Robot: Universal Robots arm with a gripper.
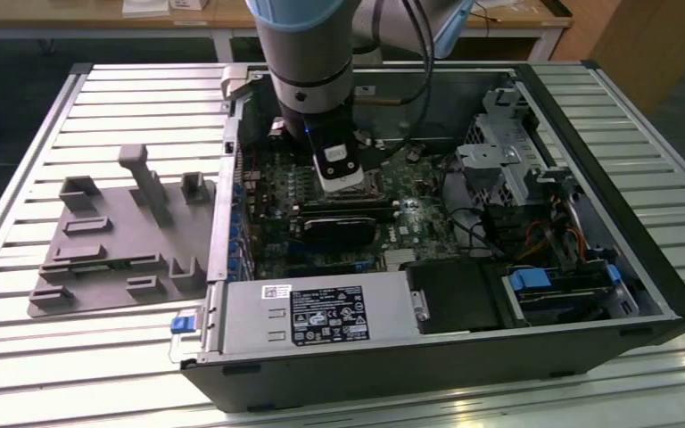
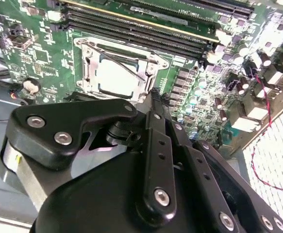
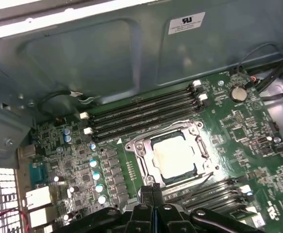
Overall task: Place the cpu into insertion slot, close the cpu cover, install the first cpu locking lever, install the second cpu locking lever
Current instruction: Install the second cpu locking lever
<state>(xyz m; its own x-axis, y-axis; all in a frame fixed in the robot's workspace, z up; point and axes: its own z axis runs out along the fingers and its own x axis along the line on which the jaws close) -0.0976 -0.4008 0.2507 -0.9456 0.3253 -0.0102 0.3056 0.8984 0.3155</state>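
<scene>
In the first wrist view the gripper [image 3: 153, 193] has its fingers pressed together, holding nothing. Just past it, the cpu [image 3: 174, 156] sits in the insertion slot [image 3: 140, 149], cpu cover [image 3: 200, 143] down around it.

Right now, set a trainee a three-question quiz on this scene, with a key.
1. True or false: the cpu already lies in the insertion slot.
2. In the first wrist view, the cpu cover is: A) lifted upright, away from the chip; B) lying flat around the chip; C) set on the grey fixture outside the case.
3. Fill in: in both wrist views, long black ______ slots run beside the socket.

Key
1. True; its pale metal top shows inside the socket, also in the second wrist view.
2. B; the silvery frame lies flat around the chip.
3. memory
</scene>
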